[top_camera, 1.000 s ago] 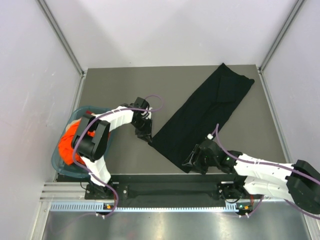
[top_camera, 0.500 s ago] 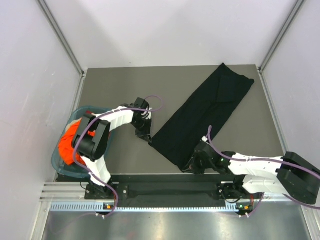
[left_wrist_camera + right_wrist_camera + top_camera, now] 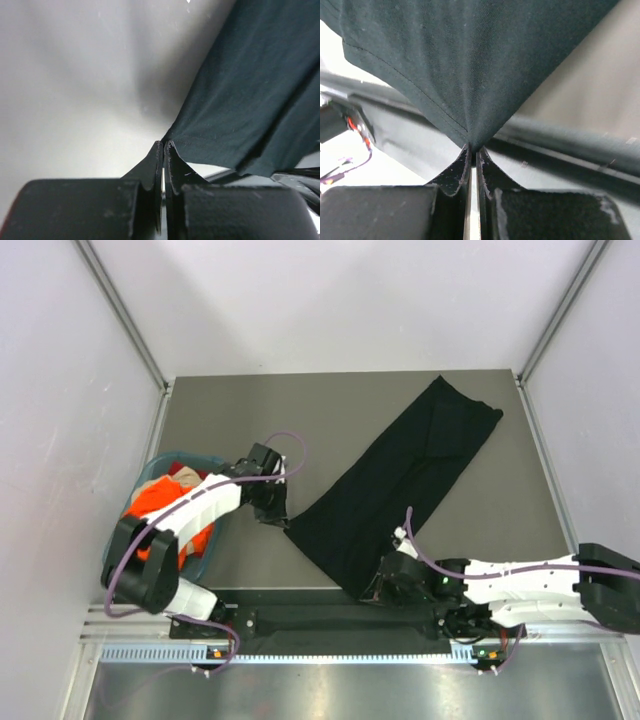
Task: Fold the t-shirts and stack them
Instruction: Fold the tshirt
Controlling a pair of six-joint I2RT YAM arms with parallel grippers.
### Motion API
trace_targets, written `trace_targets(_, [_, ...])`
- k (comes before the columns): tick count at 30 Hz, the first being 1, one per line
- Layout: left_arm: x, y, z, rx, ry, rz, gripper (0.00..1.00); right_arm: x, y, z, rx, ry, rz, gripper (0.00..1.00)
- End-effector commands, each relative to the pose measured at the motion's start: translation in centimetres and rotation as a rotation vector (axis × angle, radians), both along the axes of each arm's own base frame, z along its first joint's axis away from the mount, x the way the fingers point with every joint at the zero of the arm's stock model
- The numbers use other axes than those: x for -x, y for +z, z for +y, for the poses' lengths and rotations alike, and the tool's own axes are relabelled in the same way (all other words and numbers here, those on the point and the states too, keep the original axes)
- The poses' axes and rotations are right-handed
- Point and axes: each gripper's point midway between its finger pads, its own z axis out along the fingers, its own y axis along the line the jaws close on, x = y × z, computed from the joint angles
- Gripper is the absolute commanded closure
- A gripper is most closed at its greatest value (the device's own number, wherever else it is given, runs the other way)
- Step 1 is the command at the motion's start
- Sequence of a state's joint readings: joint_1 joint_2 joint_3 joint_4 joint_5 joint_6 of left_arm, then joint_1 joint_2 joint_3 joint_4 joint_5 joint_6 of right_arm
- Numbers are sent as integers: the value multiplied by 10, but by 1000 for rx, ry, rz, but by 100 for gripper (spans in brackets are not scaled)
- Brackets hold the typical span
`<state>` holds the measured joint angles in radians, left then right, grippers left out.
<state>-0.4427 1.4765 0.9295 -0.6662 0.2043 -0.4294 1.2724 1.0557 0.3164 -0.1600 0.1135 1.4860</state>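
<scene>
The black t-shirt (image 3: 400, 475) lies as a long folded band, running diagonally from the table's far right to its near middle. My left gripper (image 3: 283, 523) is shut on the band's near-left corner. In the left wrist view the cloth (image 3: 250, 100) fans out from the pinched tips of that gripper (image 3: 164, 143). My right gripper (image 3: 368, 592) is shut on the near-right corner at the table's front edge. The right wrist view shows the fabric (image 3: 470, 60) pulled into a peak between the tips of this gripper (image 3: 472, 148). The orange t-shirt (image 3: 155, 505) is bunched in the basket.
The teal basket (image 3: 192, 457) hangs at the table's left edge, under my left arm. A dark rail (image 3: 330, 620) runs along the front edge below the right gripper. White walls with metal posts enclose the grey table (image 3: 230, 420).
Both grippers have closed on the black shirt's near corners. The left arm swung left over the basket, the right gripper moved toward the front edge, and the shirt shifted slightly toward me.
</scene>
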Motion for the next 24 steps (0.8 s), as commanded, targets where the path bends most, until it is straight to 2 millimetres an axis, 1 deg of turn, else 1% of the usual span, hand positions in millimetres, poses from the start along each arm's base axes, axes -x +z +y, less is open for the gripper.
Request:
trace_targets(1, [0, 27, 7, 14, 52, -86, 100, 1, 26, 16, -56, -35, -24, 100])
trace_targets(2, [-1, 32, 6, 22, 54, -100, 100, 0, 29, 17, -55, -37, -34, 100])
trace_targets(3, [-2, 37, 6, 28, 57, -112, 100, -2, 31, 10, -25, -47, -45, 100])
trace_targets(4, [-9, 47, 2, 47, 58, -137, 100, -7, 42, 12, -31, -64, -67, 100])
trace_targets(5, [-12, 54, 0, 57, 61, -150, 100, -14, 45, 6, -19, -91, -83, 100])
trace_targets(6, [-15, 60, -3, 64, 61, -157, 100, -21, 57, 3, -53, -116, -104, 100])
trace_targets(7, [-27, 77, -9, 90, 59, -199, 100, -26, 59, -6, -39, -133, -112, 100])
trace_targets(8, [-33, 81, -14, 100, 49, -204, 100, -38, 67, -19, -46, -172, -131, 100])
trace_targets(9, [-40, 88, -18, 109, 44, -216, 100, -47, 79, -20, -85, -210, -141, 100])
trace_targets(10, [-54, 108, -25, 132, 43, -262, 100, -51, 77, -35, -35, -206, -158, 100])
trace_targets(11, [-61, 107, -30, 130, 35, -254, 100, -72, 91, -47, -45, -275, -182, 100])
trace_targets(12, [-68, 112, -35, 136, 32, -264, 100, -76, 101, -54, -58, -277, -190, 100])
trace_targets(13, [-82, 129, -43, 164, 28, -308, 100, -84, 112, -63, -31, -250, -235, 100])
trace_targets(14, [-91, 126, -50, 171, 25, -298, 100, -103, 117, -80, -4, -311, -245, 100])
trace_targets(15, [-97, 130, -56, 192, 25, -300, 100, -106, 116, -83, 23, -284, -220, 100])
trace_targets(16, [-107, 143, -66, 219, 19, -329, 100, -113, 117, -91, 75, -234, -249, 100])
trace_targets(17, [-116, 138, -72, 221, 18, -322, 100, -128, 128, -105, 99, -276, -253, 100])
trace_targets(18, [-121, 141, -78, 231, 16, -323, 100, -135, 125, -108, 127, -262, -233, 100])
trace_targets(19, [-131, 155, -88, 251, 7, -355, 100, -143, 135, -110, 135, -225, -264, 100])
trace_targets(20, [-137, 147, -95, 246, 1, -332, 100, -155, 136, -123, 152, -264, -260, 100])
trace_targets(21, [-142, 149, -102, 256, -6, -334, 100, -159, 133, -125, 156, -250, -236, 100])
trace_targets(22, [-151, 153, -115, 271, -23, -344, 100, -167, 139, -129, 170, -224, -264, 100])
trace_targets(23, [-156, 153, -122, 276, -31, -350, 100, -176, 139, -140, 182, -249, -263, 100])
trace_targets(24, [-160, 155, -130, 286, -41, -354, 100, -179, 137, -142, 182, -239, -244, 100])
